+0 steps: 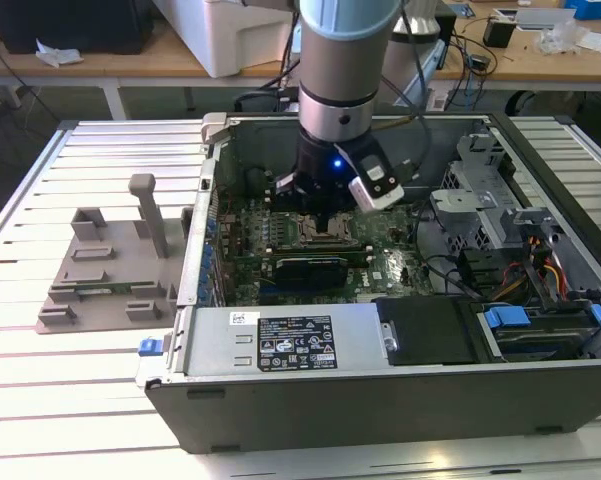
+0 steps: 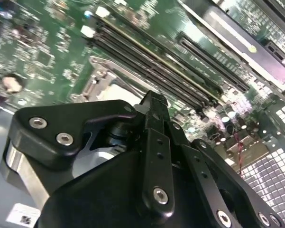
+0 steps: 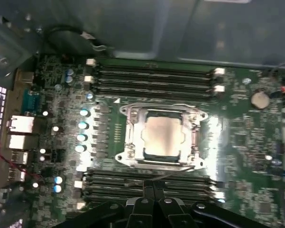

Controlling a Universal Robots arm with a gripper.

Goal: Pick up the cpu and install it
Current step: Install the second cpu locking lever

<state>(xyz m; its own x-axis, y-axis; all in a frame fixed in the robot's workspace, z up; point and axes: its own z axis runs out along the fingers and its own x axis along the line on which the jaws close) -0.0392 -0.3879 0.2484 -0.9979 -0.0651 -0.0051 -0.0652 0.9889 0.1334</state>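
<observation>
The cpu (image 3: 163, 135), a flat square chip with a silvery top, lies inside the metal-framed socket (image 3: 128, 137) in the middle of the green motherboard (image 3: 246, 137). My gripper (image 3: 150, 184) hangs just above the board beside the socket, its two black fingers pressed together with nothing between them. In the exterior view the arm reaches down into the open computer case (image 1: 380, 390), and the gripper (image 1: 325, 212) sits right over the socket (image 1: 328, 238). The second wrist view looks along the back of the gripper (image 2: 152, 97) toward the socket frame (image 2: 100, 78).
Rows of memory slots (image 3: 151, 78) flank the socket on two sides. A grey fixture tray (image 1: 100, 275) with upright posts stands on the slatted table at the exterior view's left. Drive cage and cables (image 1: 525, 250) fill the case's right; a metal box (image 1: 290, 340) runs along its front.
</observation>
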